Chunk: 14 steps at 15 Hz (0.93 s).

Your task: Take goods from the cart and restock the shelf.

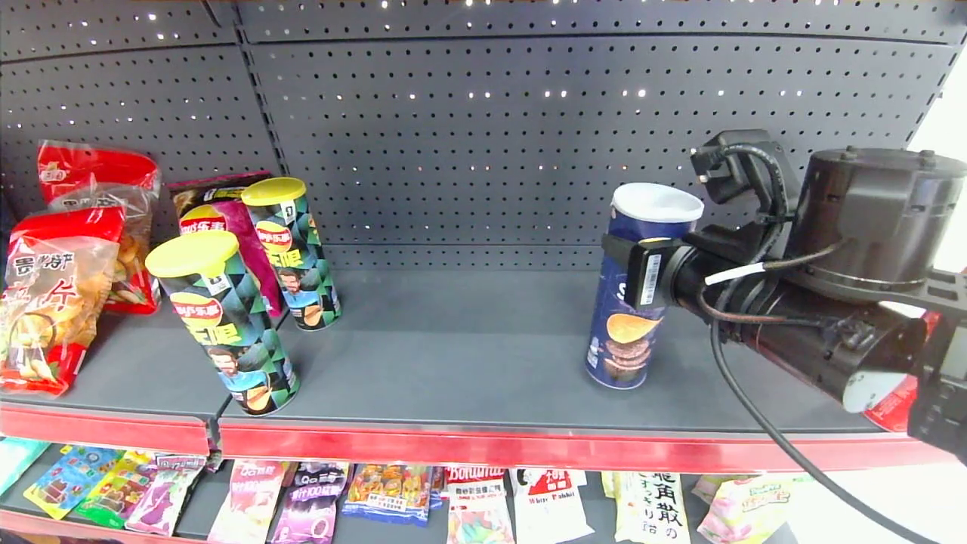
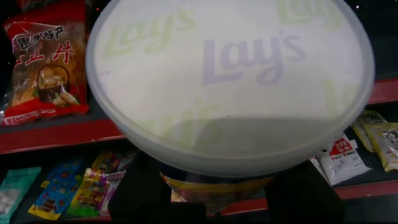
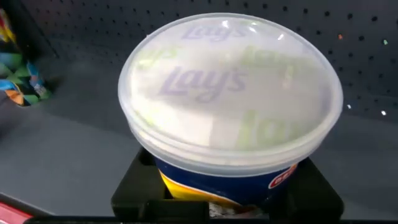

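Placing goods on the upper shelf, judging by the blue chip can standing nearly upright at about 3 o'clock from the deck's middle in the head view, well apart from the 2 green cans at 9 o'clock. Gripping it just below its white lid with the right gripper, closed against both sides; cannot tell whether the base rests fully on the deck or hangs just above it. Holding a second chip can in the left gripper, clamped under the lid, out in front of the shelving with the lower row of packets beyond it. Next, by this reading: lower until the base sits flat, spread the right fingers, draw back toward 6 o'clock without tipping the can. After that, find a place for the second chip can, probably in the bare stretch between 9 and 3 o'clock.
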Motion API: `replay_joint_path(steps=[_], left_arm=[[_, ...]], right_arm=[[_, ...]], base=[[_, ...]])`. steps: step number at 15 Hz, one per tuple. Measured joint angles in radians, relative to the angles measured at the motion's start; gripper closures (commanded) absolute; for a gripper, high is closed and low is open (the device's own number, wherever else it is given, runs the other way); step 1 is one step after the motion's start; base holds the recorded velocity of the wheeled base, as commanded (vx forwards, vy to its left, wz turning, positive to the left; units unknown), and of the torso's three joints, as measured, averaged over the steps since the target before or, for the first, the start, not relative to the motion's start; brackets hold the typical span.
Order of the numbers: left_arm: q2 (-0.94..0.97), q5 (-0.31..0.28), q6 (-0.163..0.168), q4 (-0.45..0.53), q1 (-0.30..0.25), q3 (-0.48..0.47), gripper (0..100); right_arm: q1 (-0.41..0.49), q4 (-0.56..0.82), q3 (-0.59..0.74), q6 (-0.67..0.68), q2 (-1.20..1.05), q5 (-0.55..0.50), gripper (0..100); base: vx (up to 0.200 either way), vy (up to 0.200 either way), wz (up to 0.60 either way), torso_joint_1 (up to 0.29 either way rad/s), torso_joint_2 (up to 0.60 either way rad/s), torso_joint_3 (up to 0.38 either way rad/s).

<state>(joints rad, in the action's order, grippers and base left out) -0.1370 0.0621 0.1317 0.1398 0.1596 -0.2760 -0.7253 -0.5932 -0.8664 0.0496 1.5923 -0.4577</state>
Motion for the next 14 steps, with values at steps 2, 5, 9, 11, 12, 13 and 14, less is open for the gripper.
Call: replay_joint_path(steps=[2,5,9,11,12,13,14], left_arm=[[0.001,0.0,0.0,0.001,0.0,0.0,100],[0.008,0.001,0.0,0.002,0.0,0.008,100],[0.011,0.0,0.0,0.001,0.0,0.013,100],[0.011,0.0,0.0,0.001,0.0,0.015,100],[0.011,0.0,0.0,0.001,0.0,0.015,100],[0.011,-0.001,0.0,0.001,0.0,0.015,100],[0.011,-0.001,0.0,0.001,0.0,0.017,100]], right_arm=[[-0.016,0.001,0.016,0.0,-0.003,-0.018,100],[-0.049,0.0,0.014,0.003,0.018,-0.047,100],[-0.063,-0.011,-0.005,0.016,0.054,-0.055,100],[-0.075,-0.048,-0.001,0.039,0.073,-0.111,100],[-0.083,-0.049,0.002,0.043,0.079,-0.127,100],[-0.091,-0.051,0.005,0.043,0.083,-0.129,100],[-0.095,-0.051,0.008,0.043,0.085,-0.13,100]], base=[[0.0,0.0,0.0,0.0,0.0,0.0],[0.0,0.0,0.0,0.0,0.0,0.0],[0.0,0.0,0.0,0.0,0.0,0.0],[0.0,0.0,0.0,0.0,0.0,0.0],[0.0,0.0,0.0,0.0,0.0,0.0],[0.0,0.0,0.0,0.0,0.0,0.0],[0.0,0.0,0.0,0.0,0.0,0.0]])
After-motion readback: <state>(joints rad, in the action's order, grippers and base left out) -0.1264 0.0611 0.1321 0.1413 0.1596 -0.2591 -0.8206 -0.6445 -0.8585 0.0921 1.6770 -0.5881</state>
